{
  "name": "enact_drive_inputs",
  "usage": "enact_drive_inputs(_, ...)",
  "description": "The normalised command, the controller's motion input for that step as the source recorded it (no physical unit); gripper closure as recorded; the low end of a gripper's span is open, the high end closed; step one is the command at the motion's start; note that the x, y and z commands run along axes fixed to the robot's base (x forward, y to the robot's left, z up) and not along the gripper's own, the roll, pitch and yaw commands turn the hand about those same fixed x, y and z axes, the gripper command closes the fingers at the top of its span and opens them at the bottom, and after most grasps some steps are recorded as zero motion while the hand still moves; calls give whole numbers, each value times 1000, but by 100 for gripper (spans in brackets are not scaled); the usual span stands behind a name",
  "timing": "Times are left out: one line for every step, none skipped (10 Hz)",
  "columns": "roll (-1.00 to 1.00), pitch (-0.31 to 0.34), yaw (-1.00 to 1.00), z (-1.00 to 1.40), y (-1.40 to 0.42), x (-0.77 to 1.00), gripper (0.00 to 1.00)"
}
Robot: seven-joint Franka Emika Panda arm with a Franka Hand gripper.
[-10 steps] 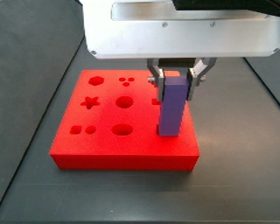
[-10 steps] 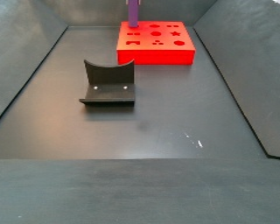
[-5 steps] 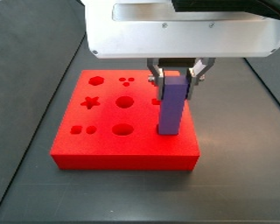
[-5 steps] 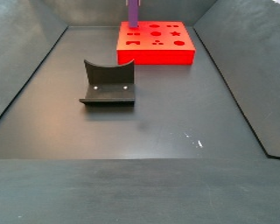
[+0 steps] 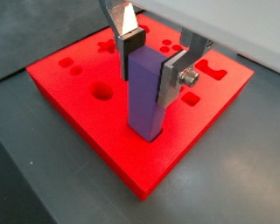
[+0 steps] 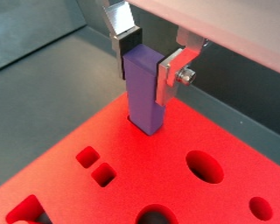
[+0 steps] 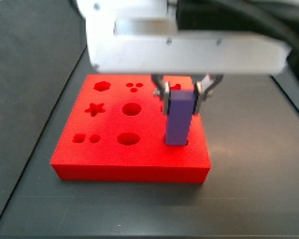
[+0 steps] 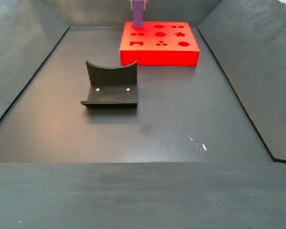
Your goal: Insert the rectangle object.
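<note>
The rectangle object (image 5: 149, 96) is a tall purple-blue block. It stands upright with its lower end in a hole near the edge of the red board (image 5: 90, 131). My gripper (image 5: 150, 74) is right above the board, shut on the block's upper end, one silver finger on each side. Both wrist views show this; the block (image 6: 146, 96) meets the board (image 6: 119, 171) at its foot. In a side view the block (image 7: 178, 117) stands at the board's (image 7: 115, 161) right side, under the gripper (image 7: 186, 91). In a side view only the block (image 8: 138, 11) and the gripper's fingertips show at the top edge.
The red board (image 8: 157, 54) has several other shaped holes: star, circles, squares. The dark fixture (image 8: 110, 87) stands alone on the grey floor, nearer the camera than the board. Sloped grey walls bound the floor on both sides.
My gripper and the block have moved down a little; the block stands lower in the board. That side view is now blurred.
</note>
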Motion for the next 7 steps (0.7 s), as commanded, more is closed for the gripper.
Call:
enact_drive_inputs(29,-23,-26,-483,-54,74,100)
enact_drive_inputs(0,-80,-9,-600,-3,43,100)
enact_drive_inputs(0,-109,-11,-663,0,31,100)
enact_drive_inputs(0,-146,-23,-700,0,0,100)
enact_drive_inputs(3,-144,-14,-640,-14,0,100)
enact_drive_inputs(14,-117,0,-491,-23,-14,100)
enact_drive_inputs(0,0,0,0,0,0,100)
